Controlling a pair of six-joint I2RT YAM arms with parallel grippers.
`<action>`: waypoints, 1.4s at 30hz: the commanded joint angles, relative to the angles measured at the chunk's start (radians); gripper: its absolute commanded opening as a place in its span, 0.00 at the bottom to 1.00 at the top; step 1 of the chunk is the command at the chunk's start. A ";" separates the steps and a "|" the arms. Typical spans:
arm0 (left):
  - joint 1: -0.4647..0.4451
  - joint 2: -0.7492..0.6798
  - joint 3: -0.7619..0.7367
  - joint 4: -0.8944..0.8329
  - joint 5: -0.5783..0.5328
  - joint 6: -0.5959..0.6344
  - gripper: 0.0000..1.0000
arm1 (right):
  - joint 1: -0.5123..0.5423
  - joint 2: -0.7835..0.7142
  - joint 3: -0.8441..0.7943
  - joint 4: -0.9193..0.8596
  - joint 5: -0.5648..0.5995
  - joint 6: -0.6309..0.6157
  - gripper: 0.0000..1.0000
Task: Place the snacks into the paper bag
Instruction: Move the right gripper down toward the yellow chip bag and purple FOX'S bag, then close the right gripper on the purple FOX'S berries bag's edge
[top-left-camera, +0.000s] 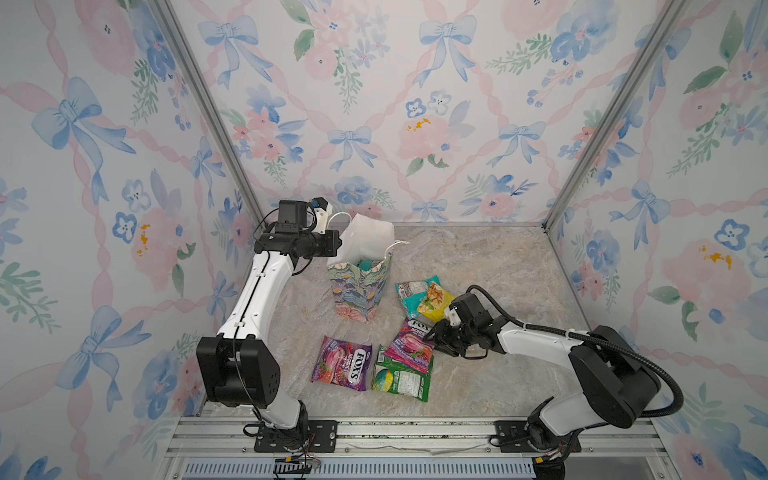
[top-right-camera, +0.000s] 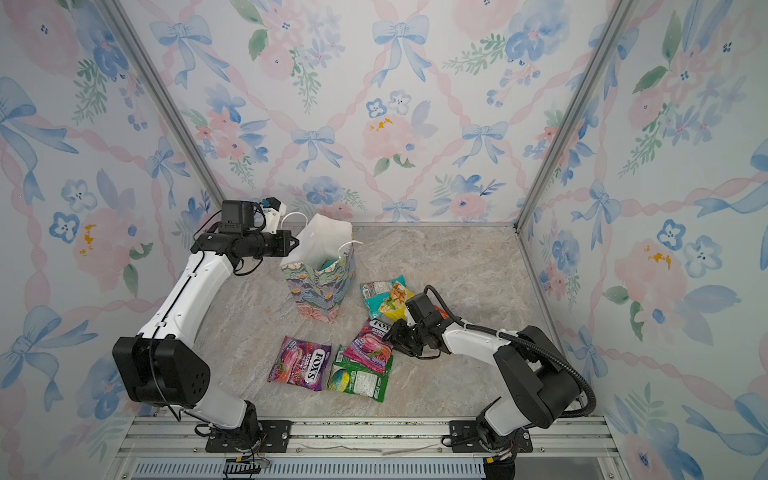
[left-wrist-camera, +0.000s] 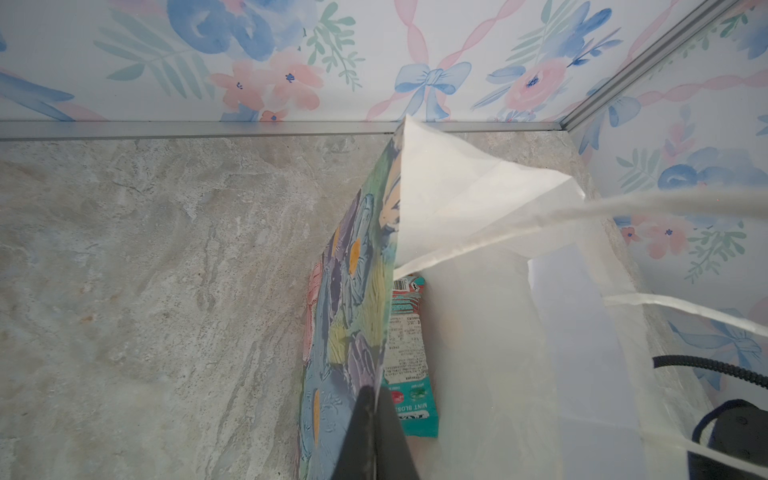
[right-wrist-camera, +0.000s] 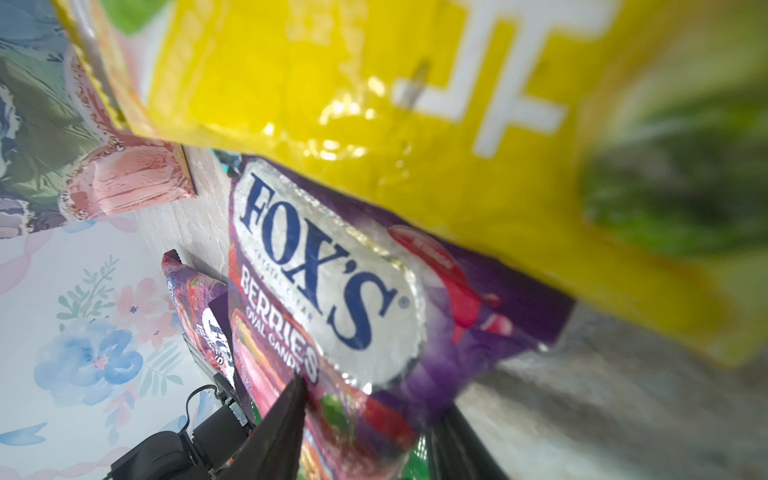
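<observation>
On the worktop (top-left-camera: 490, 266), toward 11 o'clock of its middle in both top views, the bag (top-left-camera: 358, 293) is seen upright with its white mouth spread open. Its rim at 9 o'clock is pinched by the left end effector (top-left-camera: 339, 245). In the left wrist view the dark fingers (left-wrist-camera: 365, 419) are closed tight on the printed wall, one outside and one inside. A teal packet (left-wrist-camera: 409, 357) is lodged inside the bag against that wall.

At 3 o'clock of the bag a teal pack (top-left-camera: 409, 291) is seen, overlapped by a yellow pack (top-left-camera: 434, 302). At 5 o'clock a FOX'S packet (top-left-camera: 409, 343) is rested partly on a green pack (top-left-camera: 401, 378). At 6 o'clock a second FOX'S packet (top-left-camera: 343, 365) is laid flat, apart from the others.

The right end effector (top-left-camera: 434, 337) is placed at the 3 o'clock edge of the FOX'S packet. In the right wrist view its fingers (right-wrist-camera: 286, 419) are set either side of that edge. Whether they are pressed onto the packet cannot be told.
</observation>
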 joint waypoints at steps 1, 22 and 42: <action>-0.004 -0.021 -0.010 -0.010 0.009 0.001 0.00 | 0.008 0.015 -0.012 0.043 0.005 0.012 0.39; -0.005 -0.017 -0.010 -0.010 0.004 0.001 0.00 | 0.030 -0.068 0.098 -0.047 0.015 -0.052 0.00; -0.004 -0.020 -0.010 -0.010 0.005 0.002 0.00 | 0.054 -0.169 0.297 -0.249 0.073 -0.193 0.00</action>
